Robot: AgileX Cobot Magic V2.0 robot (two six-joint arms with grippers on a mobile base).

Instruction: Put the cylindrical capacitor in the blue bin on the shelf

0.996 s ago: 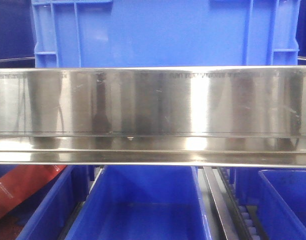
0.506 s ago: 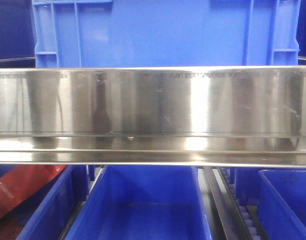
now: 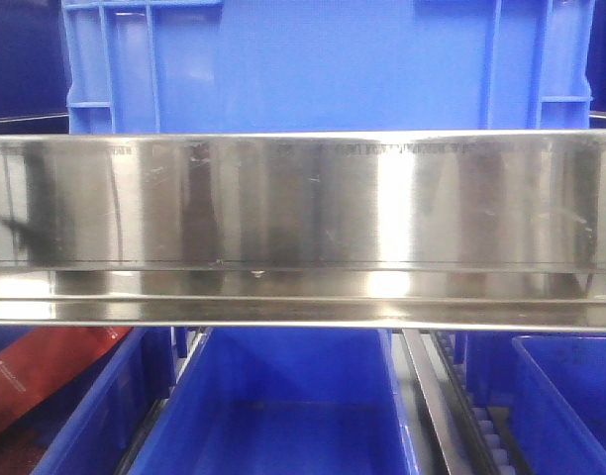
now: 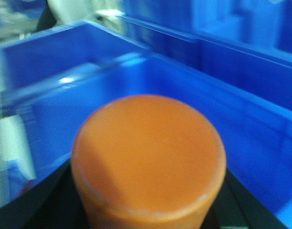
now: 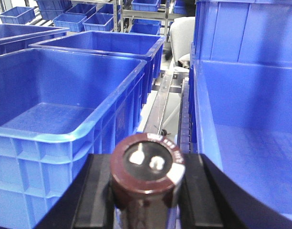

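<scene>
My right gripper [image 5: 148,188] is shut on a dark brown cylindrical capacitor [image 5: 147,164] with two metal terminals on its top, held upright between the black fingers [image 5: 96,191]. It hangs over the gap between two blue bins, one at the left [image 5: 65,95] and one at the right [image 5: 251,138]. My left gripper [image 4: 148,195] is shut on an orange cylinder [image 4: 148,152] over the inside of a blue bin [image 4: 241,109]. The shelf's shiny steel front rail [image 3: 303,208] crosses the front view, where neither gripper shows.
A large blue bin [image 3: 313,59] stands on the tier above the rail. Blue bins [image 3: 283,396] sit below it, with a red object [image 3: 36,376] at the lower left. A metal roller track [image 5: 167,105] runs between the bins. More bins stand far behind [image 5: 84,19].
Only the dark reflections on the steel rail have shifted slightly. The bins have not moved.
</scene>
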